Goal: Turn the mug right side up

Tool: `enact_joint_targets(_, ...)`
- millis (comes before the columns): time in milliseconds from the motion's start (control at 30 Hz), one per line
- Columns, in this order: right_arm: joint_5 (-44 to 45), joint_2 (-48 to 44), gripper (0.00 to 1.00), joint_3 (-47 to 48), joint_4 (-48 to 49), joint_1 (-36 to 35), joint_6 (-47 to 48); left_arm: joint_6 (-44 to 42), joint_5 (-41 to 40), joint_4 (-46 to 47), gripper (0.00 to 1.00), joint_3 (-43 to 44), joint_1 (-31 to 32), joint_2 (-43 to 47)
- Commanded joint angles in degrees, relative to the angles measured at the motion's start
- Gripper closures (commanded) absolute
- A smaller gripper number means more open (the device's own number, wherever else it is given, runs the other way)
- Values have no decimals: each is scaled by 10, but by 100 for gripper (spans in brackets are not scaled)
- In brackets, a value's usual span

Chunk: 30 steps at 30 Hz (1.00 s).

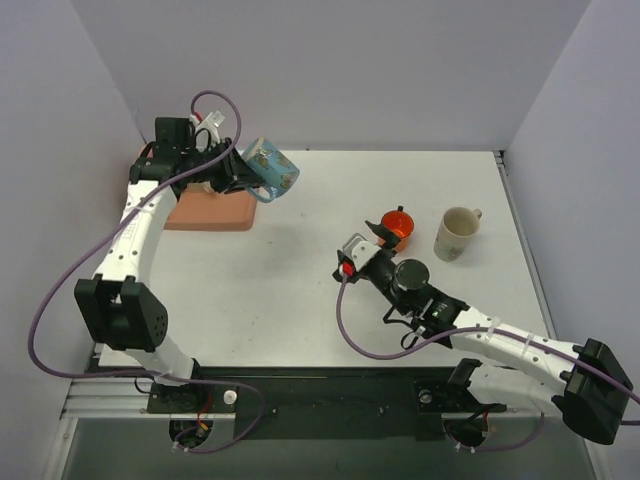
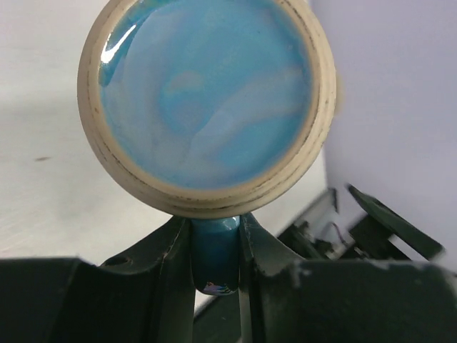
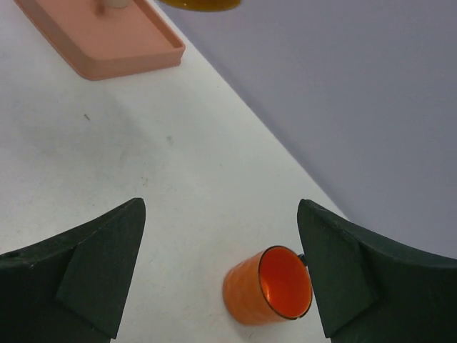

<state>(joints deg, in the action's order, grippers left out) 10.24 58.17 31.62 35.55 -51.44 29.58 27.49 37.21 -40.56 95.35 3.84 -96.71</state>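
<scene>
My left gripper is shut on the handle of a blue patterned mug. It holds the mug tilted in the air over the right end of the pink tray at the back left. In the left wrist view the mug's glazed blue base faces the camera, with the handle pinched between my fingers. My right gripper is open and empty, just before an orange mug.
The orange mug sits between and beyond my open right fingertips, its opening showing. A white mug stands upright to its right. The pink tray also shows in the right wrist view. Walls close in at back and sides.
</scene>
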Motion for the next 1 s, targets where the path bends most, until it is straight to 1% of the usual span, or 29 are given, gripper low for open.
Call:
enact_joint_targets(0,-17,3,18,-5,228,-12,122,70,230,45,100,12,42,106)
enact_joint_targets(67,-31,6,18,-4,267,-18,135,106,261,54,100,3,64,120)
enact_joint_targets(300,-36,-22,19,2,325,-32,138,140,291,57,100,1,116,150)
enact_joint_targets(467,-59,-44,20,9,309,-33,135,163,291,72,100,-3,145,153)
enact_joint_targets(533,-72,-53,22,19,277,-35,128,165,291,75,100,-3,150,152)
enact_joint_targets(600,-65,-46,23,27,274,-35,134,165,296,73,100,-4,159,151)
enact_joint_targets(700,-46,-18,23,36,305,-35,166,171,299,75,100,-10,177,151)
enact_joint_targets(767,-47,-12,23,52,278,-34,182,186,308,93,100,-19,184,151)
enact_joint_targets(833,-47,-6,25,66,262,-31,184,195,315,105,100,-29,189,153)
enact_joint_targets(900,-50,1,32,71,269,-24,183,218,325,126,100,-43,195,153)
enact_joint_targets(933,-51,0,41,75,268,-19,181,230,329,139,100,-53,195,154)
enact_joint_targets(967,-54,2,47,77,267,-17,178,247,339,161,100,-60,196,155)
